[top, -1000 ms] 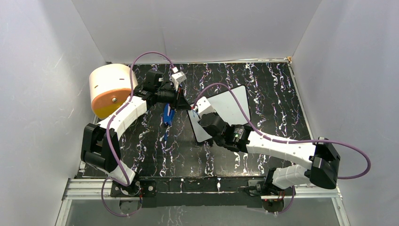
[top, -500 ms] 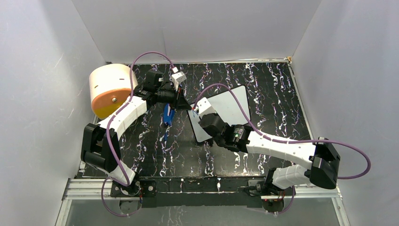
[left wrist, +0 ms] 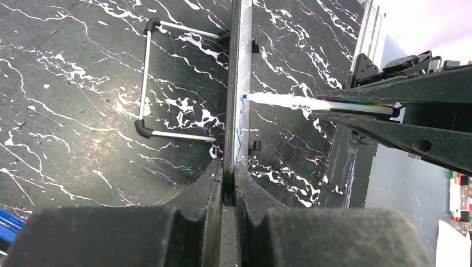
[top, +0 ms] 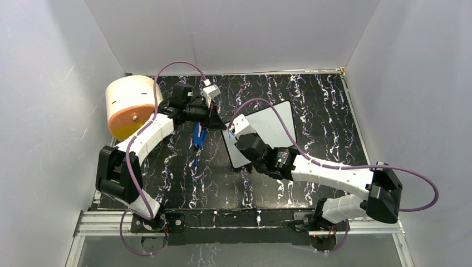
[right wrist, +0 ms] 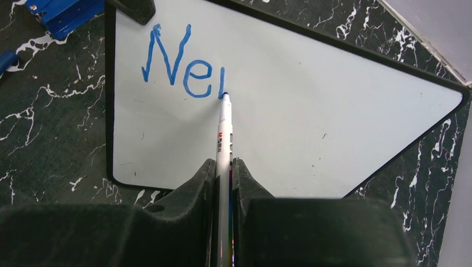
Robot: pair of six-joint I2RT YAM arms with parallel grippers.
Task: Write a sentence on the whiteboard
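Note:
The whiteboard (top: 270, 123) lies tilted on the black marbled table, white with a thin black frame. My left gripper (top: 220, 123) is shut on its left edge; the left wrist view shows the whiteboard (left wrist: 240, 67) edge-on, pinched between the fingers of the left gripper (left wrist: 228, 169). My right gripper (right wrist: 224, 167) is shut on a white marker (right wrist: 224, 133). The marker's blue tip touches the whiteboard (right wrist: 323, 122). The sentence (right wrist: 181, 69) reads "Ne" in blue, followed by one short upright stroke that ends at the tip. From above, some of the writing shows between the grippers.
A cream and orange drum (top: 131, 105) lies at the back left. A blue object (top: 199, 135) rests on the table just left of the board. A wire stand (left wrist: 146, 78) juts from the board's underside. White walls close in the table on three sides.

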